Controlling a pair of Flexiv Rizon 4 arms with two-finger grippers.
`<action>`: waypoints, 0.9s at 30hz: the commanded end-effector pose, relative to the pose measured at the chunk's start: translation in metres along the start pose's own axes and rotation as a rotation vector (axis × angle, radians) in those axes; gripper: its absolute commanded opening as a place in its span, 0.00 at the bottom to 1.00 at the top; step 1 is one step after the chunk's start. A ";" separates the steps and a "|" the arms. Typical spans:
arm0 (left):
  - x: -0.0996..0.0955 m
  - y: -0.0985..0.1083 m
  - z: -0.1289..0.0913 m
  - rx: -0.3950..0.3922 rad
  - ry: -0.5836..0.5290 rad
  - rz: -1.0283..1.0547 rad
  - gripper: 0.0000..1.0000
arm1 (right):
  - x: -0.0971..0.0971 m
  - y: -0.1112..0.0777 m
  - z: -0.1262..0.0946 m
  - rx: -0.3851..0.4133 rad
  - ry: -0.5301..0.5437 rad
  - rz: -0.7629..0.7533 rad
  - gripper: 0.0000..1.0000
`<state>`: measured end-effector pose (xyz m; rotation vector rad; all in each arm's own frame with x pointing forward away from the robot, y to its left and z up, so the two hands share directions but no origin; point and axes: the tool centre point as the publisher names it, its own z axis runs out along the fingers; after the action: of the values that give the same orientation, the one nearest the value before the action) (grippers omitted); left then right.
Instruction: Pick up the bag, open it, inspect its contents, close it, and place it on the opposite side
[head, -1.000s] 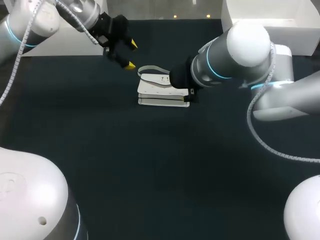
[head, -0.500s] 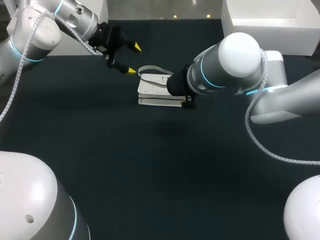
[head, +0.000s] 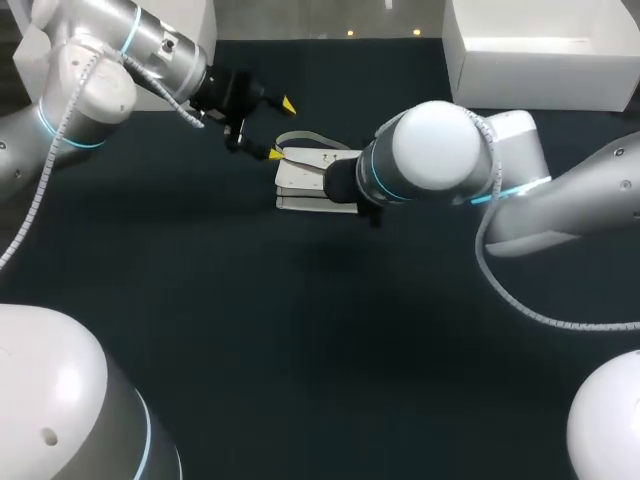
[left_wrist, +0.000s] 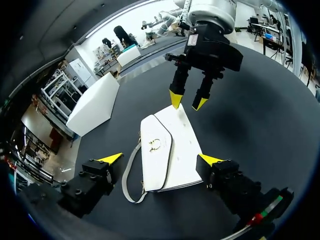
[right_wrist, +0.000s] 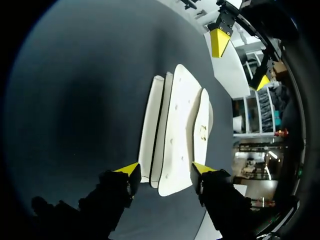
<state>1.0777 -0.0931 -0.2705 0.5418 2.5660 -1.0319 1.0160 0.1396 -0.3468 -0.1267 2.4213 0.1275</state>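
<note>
Bag (head: 305, 180) is lying flat; left gripper (head: 281, 128) is gaping wide beside it; right gripper (right_wrist: 166, 170), hidden from overhead, is straddling its end, open.

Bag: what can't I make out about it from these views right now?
- Contents: the bag is shut in every view.
- Head view: its right end and the right gripper are hidden under the right arm.
- Right wrist view: whether that gripper grips the bag or only straddles it is unclear.
</note>
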 end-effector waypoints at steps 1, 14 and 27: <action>-0.002 0.004 -0.001 0.006 0.009 0.003 1.00 | 0.004 0.002 0.010 0.007 -0.016 0.012 0.48; 0.001 0.007 -0.004 0.011 0.020 0.016 1.00 | 0.002 -0.008 0.018 0.010 -0.028 0.032 0.40; 0.002 0.004 -0.001 0.012 0.031 0.028 1.00 | 0.000 -0.012 0.025 0.019 -0.029 0.037 0.25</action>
<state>1.0760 -0.0893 -0.2715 0.5968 2.5751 -1.0339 1.0320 0.1295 -0.3626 -0.0722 2.4016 0.1202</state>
